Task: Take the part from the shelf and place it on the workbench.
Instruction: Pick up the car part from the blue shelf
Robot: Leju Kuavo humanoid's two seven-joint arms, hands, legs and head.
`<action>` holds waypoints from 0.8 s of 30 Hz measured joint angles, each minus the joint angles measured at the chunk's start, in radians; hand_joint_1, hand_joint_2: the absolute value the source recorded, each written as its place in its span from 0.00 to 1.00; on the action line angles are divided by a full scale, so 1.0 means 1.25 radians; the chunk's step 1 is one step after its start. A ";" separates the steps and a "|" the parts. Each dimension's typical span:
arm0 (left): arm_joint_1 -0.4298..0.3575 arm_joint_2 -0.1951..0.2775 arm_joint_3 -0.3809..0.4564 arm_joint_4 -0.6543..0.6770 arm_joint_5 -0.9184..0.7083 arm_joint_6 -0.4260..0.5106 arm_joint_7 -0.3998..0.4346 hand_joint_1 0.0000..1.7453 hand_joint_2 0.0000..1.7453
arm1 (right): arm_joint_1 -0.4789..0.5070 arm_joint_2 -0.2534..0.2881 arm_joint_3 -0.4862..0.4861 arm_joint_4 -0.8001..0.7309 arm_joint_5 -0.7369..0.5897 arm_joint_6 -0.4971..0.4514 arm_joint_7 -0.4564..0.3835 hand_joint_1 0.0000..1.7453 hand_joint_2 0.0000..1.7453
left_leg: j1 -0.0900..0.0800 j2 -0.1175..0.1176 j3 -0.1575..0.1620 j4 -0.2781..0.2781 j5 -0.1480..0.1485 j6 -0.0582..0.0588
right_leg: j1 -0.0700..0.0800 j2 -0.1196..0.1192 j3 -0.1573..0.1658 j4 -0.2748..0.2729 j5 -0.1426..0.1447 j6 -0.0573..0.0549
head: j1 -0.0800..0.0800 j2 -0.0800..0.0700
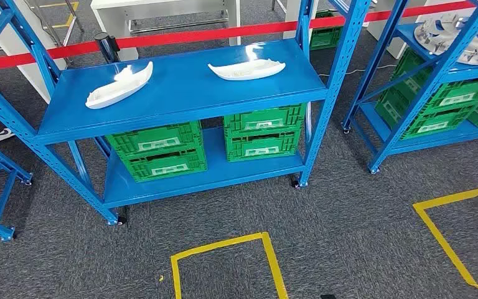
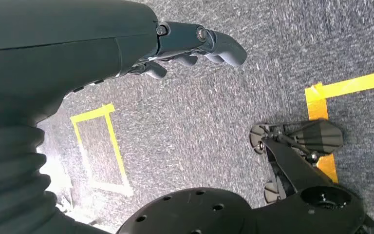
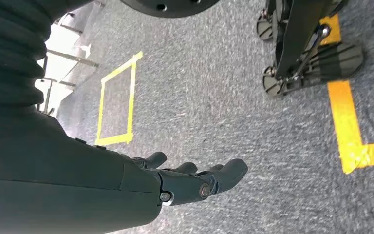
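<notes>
Two white curved parts lie on the upper board of the blue shelf (image 1: 180, 93): one part (image 1: 119, 85) toward its left end, the other part (image 1: 246, 68) toward the right rear. My left hand (image 2: 195, 46) hangs over grey carpet with its fingers loosely apart and holds nothing. My right hand (image 3: 195, 178) likewise hangs above the carpet, fingers apart, holding nothing. Both hands are far from the shelf.
Green crates (image 1: 159, 149) (image 1: 263, 132) stand on the shelf's lower board. A second blue rack (image 1: 439, 81) with green crates and metal parts stands to the right. Yellow tape squares (image 1: 224, 265) (image 1: 460, 230) mark the carpet. A red barrier belt (image 1: 180, 37) runs behind the shelf.
</notes>
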 joint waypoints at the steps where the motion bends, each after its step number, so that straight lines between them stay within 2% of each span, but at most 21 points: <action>1: -0.002 -0.001 0.006 0.001 -0.008 0.000 0.001 0.00 0.00 | -0.002 0.001 -0.005 0.001 0.009 0.000 0.001 0.00 1.00 | 0.000 0.000 0.000 0.000 0.000 0.000 | 0.000 0.000 0.000 0.000 0.000 0.000 | 0.000 0.000; 7: -0.026 -0.017 0.076 0.018 -0.105 0.000 0.005 0.00 0.00 | -0.036 0.006 -0.054 0.013 0.112 -0.013 0.006 0.00 1.00 | 0.000 0.000 0.000 0.000 0.000 0.000 | 0.000 0.000 0.000 0.000 0.000 0.001 | 0.000 0.000; 14: -0.049 -0.035 0.139 0.034 -0.210 0.000 0.001 0.00 0.00 | -0.118 -0.002 -0.088 0.017 0.232 -0.041 -0.002 0.00 1.00 | 0.000 0.000 0.001 0.001 0.000 0.000 | 0.000 0.001 0.000 0.000 0.001 0.002 | 0.000 0.000; 20: -0.064 -0.048 0.178 0.043 -0.277 0.000 -0.007 0.00 0.00 | -0.214 -0.023 -0.096 0.018 0.321 -0.066 -0.006 0.00 1.00 | 0.000 0.001 0.002 0.002 0.001 0.000 | 0.000 0.002 0.000 0.000 0.003 0.003 | 0.000 0.000; 24: -0.065 -0.048 0.182 0.044 -0.282 0.000 -0.008 0.00 0.00 | -0.222 -0.025 -0.096 0.018 0.328 -0.067 -0.006 0.00 1.00 | 0.000 0.001 0.002 0.002 0.001 0.000 | 0.000 0.002 0.000 0.000 0.003 0.004 | 0.000 0.000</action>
